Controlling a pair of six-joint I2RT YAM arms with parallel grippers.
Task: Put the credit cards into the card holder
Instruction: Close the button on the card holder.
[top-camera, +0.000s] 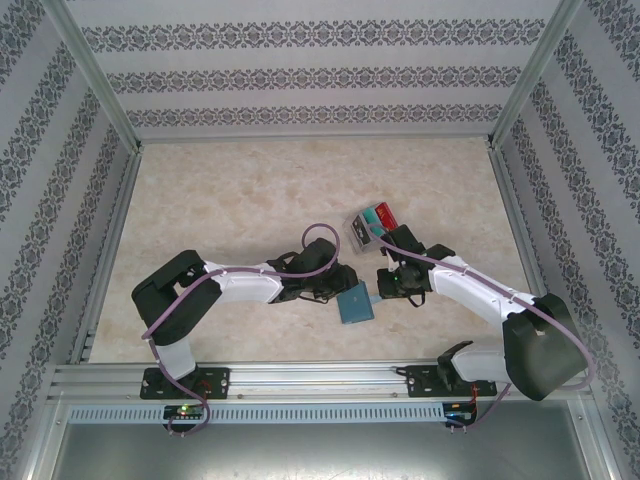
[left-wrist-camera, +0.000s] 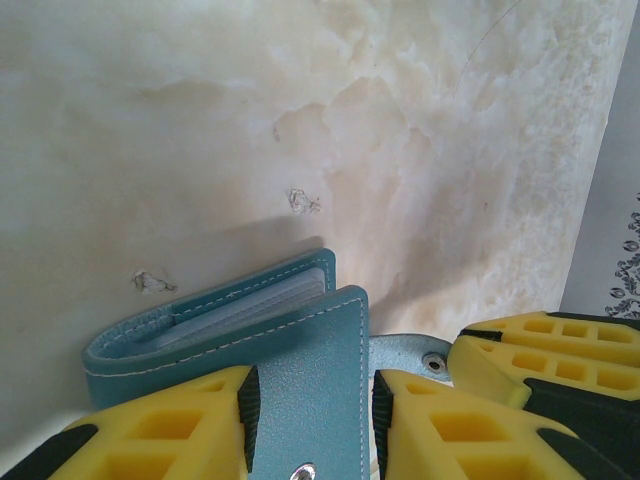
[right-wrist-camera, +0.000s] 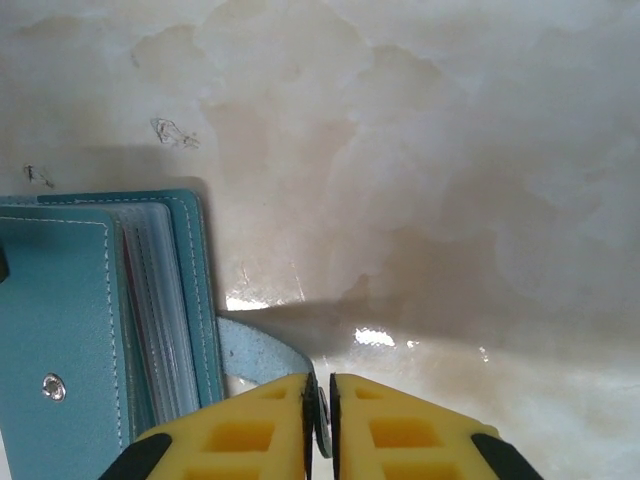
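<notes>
Marble table (top-camera: 250, 200), card holder (left-wrist-camera: 300, 380) half-cropped.

Beige marbled table (top-camera: 250, 200), patterned walls (top-camera: 300, 70)

No words, numbers or signs could be read anywhere. The card holder (left-wrist-camera: 300, 370) was plain teal on its cover, with no name or brand on it. The cards (top-camera: 386, 212) looked too small in the top view to make out any print.
</notes>
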